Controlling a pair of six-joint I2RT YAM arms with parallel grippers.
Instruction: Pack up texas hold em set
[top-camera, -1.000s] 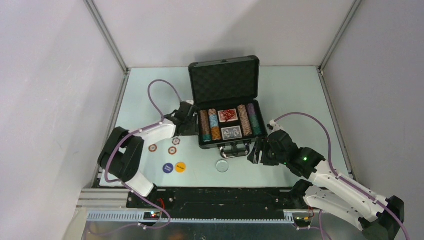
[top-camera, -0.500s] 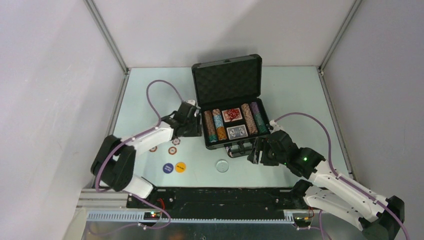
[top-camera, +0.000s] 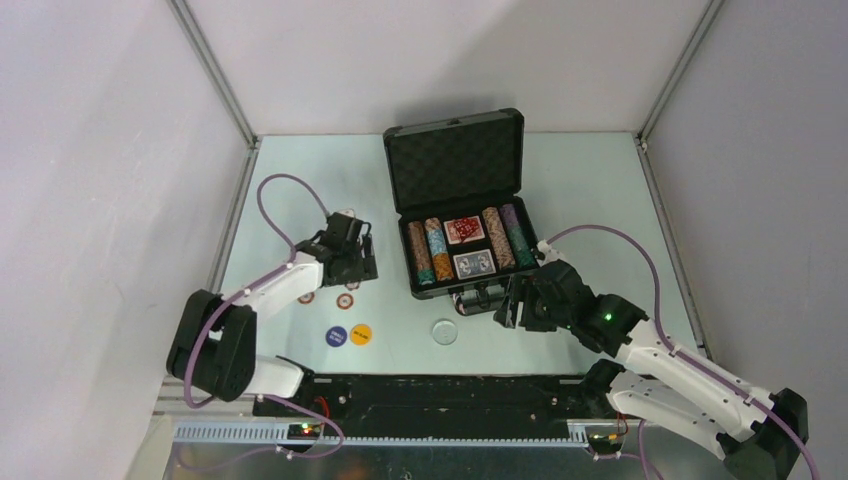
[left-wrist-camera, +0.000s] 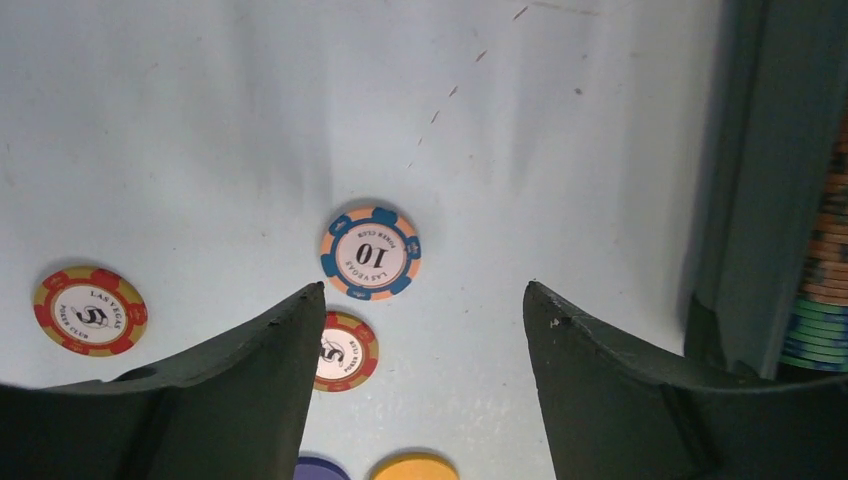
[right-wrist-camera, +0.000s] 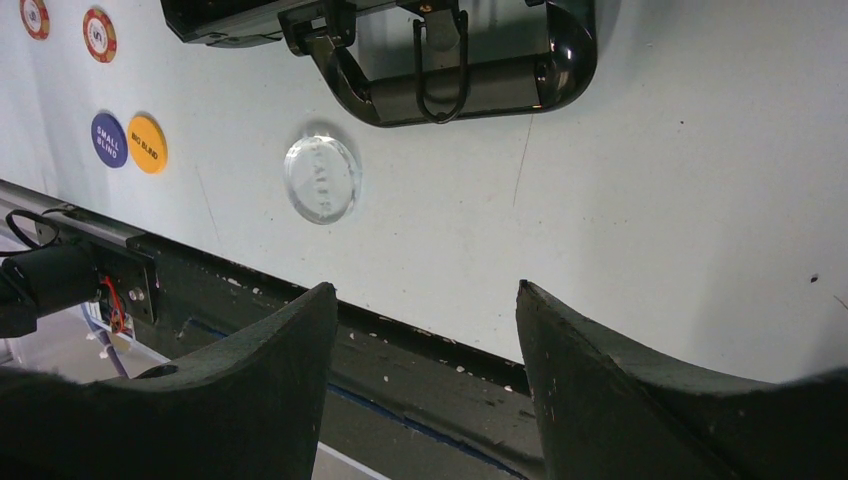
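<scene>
While the black case (top-camera: 440, 291) sits open at the middle of the table (top-camera: 590, 200), nearer its far edge, the foam-lined lid (top-camera: 455, 165) stands up at the back and the handle (right-wrist-camera: 460, 90) faces the near edge. Inside, four rows of striped chips (top-camera: 420, 252) stand on edge, two at each side, with a red deck (top-camera: 464, 230) and a darker deck (top-camera: 473, 264) between them. Toward the left edge lie three loose chips (left-wrist-camera: 371, 254); blue (top-camera: 336, 336), orange (top-camera: 361, 334) and clear (top-camera: 444, 331) buttons lie by the near edge. The left gripper (left-wrist-camera: 420, 290) hangs over the loose chips, jaws wide apart and empty. The right gripper (right-wrist-camera: 425, 290), beside the handle, is open a little less wide and holds nothing.
</scene>
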